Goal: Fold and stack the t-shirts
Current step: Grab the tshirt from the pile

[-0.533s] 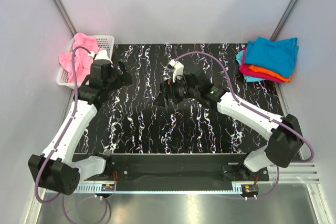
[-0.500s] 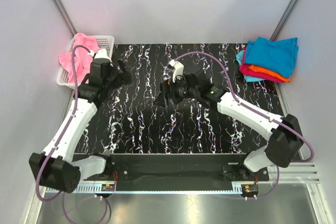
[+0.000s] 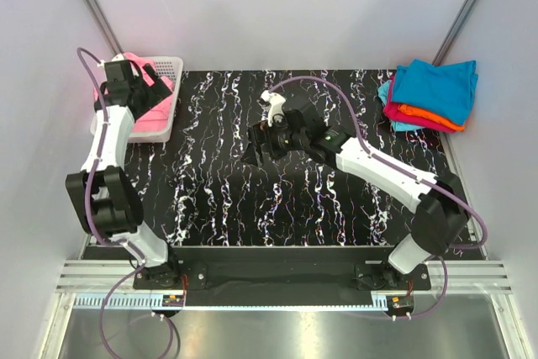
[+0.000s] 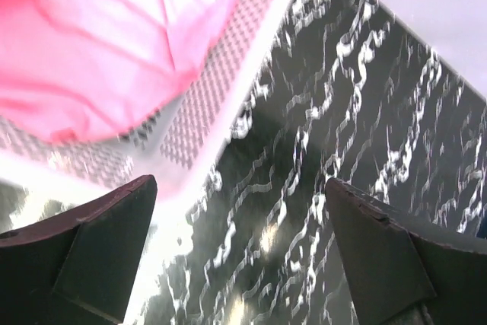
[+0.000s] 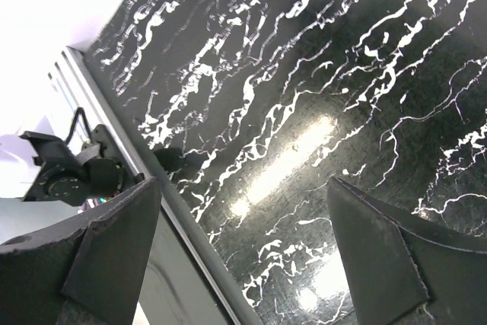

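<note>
**Desk:** What did the basket hold when you checked?

**Operator:** On my screen the white mesh basket [image 3: 168,63] sat at the far left corner of the table [image 3: 252,208]. It held one thing, a pink t-shirt [image 4: 99,43], loosely bunched against the mesh.

**Desk:** And the left gripper?

**Operator:** I saw the left gripper [image 4: 240,183] hanging above the basket's table-side rim. Its jaws were spread wide and nothing was between them. The wrist picture was blurred, but the gap was plain and the cloth lay below it, untouched.

**Desk:** The right one?

**Operator:** The right gripper [image 5: 243,183] hovered over the bare middle of the table. It was just as wide open and it carried nothing.

**Desk:** Where were the other shirts?

**Operator:** I found a stack of folded t-shirts [image 3: 433,86] at the far right corner, well apart from both arms. The top one was teal-blue. Orange and magenta edges showed beneath it, with a strip of lighter blue at the bottom.
</note>
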Available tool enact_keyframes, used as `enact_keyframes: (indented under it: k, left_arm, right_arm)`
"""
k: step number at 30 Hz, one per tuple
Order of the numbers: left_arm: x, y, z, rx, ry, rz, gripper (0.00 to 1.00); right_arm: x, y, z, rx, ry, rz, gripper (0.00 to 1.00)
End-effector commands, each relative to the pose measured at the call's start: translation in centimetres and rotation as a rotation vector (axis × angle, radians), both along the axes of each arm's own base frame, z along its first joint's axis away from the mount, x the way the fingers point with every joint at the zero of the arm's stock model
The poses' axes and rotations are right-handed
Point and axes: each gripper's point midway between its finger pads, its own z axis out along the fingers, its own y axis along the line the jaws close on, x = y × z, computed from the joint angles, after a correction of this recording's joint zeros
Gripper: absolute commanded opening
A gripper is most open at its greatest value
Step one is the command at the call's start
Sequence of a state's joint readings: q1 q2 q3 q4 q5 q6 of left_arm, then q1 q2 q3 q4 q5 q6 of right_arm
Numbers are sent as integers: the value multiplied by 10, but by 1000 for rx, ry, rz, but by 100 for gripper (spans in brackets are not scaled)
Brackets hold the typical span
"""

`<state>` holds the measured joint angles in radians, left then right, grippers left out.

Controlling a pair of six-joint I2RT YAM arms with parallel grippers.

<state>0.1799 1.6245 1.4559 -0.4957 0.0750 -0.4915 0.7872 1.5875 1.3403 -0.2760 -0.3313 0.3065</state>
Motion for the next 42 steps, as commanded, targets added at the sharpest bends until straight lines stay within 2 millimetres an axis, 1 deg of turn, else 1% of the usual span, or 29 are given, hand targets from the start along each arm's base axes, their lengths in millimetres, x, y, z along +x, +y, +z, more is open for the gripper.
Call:
enact_keyframes:
  k: [1,2,4,5,6,7,8,9,10,11,12,13,14,16,17,20,23,26,28,29,30,33,34,39,40,42]
  left_arm:
    - [26,31,30,19,-91,25,99]
    - [29,37,28,9,-91,32,97]
    - [36,59,23,7,-81,79,95]
    - [38,66,23,9,-84,92,95]
    - [41,75,14,18,-65,118,94]
    - [41,86,11,20,-57,150,94]
    - [43,95,4,18,-44,178,94]
    - [41,110,-2,35,-30,231,94]
    - [39,121,-7,27,-16,300,93]
    - [36,128,-22,27,21,355,93]
    - [34,139,-30,32,37,406,93]
    - [35,142,-37,25,50,428,93]
    - [38,146,-49,25,74,441,93]
    - [42,150,-62,26,102,456,91]
    - [44,152,-73,27,124,460,91]
    - [46,160,-91,47,165,487,89]
    - [50,166,-102,74,184,489,88]
    - [50,175,-108,113,202,507,87]
    - [50,182,-107,151,209,515,86]
    - [51,183,-111,159,217,513,85]
    - [52,184,-111,168,217,510,83]
    - [57,183,-112,176,219,484,72]
    - [58,183,-113,187,221,471,70]
    - [71,178,-112,250,217,422,65]
    - [71,179,-114,263,222,417,56]
    - [76,176,-120,262,220,404,47]
  right_arm:
    - [9,10,12,-6,-42,14,96]
    - [10,12,12,-10,-41,19,96]
    - [15,18,14,-10,-43,29,96]
    - [17,20,9,-18,-36,31,96]
    - [19,23,12,-11,-39,30,96]
    - [21,24,12,-12,-37,29,96]
    - [23,26,8,-17,-28,29,97]
    - [23,27,8,-15,-24,31,96]
    - [23,27,6,-15,-20,37,97]
    - [24,28,4,-15,-16,41,96]
    - [26,28,1,-20,-12,36,97]
    - [28,27,0,-21,-11,34,97]
    - [30,26,-5,-28,-1,32,97]
    - [35,24,-7,-28,8,27,97]
    - [36,24,-11,-29,23,29,97]
    - [40,22,-17,-25,46,30,97]
    - [46,19,-23,-31,59,19,97]
    - [49,20,-30,-36,76,15,97]
    - [51,21,-31,-33,83,11,96]
    - [51,22,-34,-36,92,12,96]
    - [52,23,-33,-34,92,9,96]
    - [54,25,-33,-29,98,10,96]
    - [54,26,-32,-26,96,10,96]
    - [56,28,-32,-19,103,5,96]
    - [56,28,-32,-19,103,5,96]
    - [56,28,-33,-22,103,3,96]
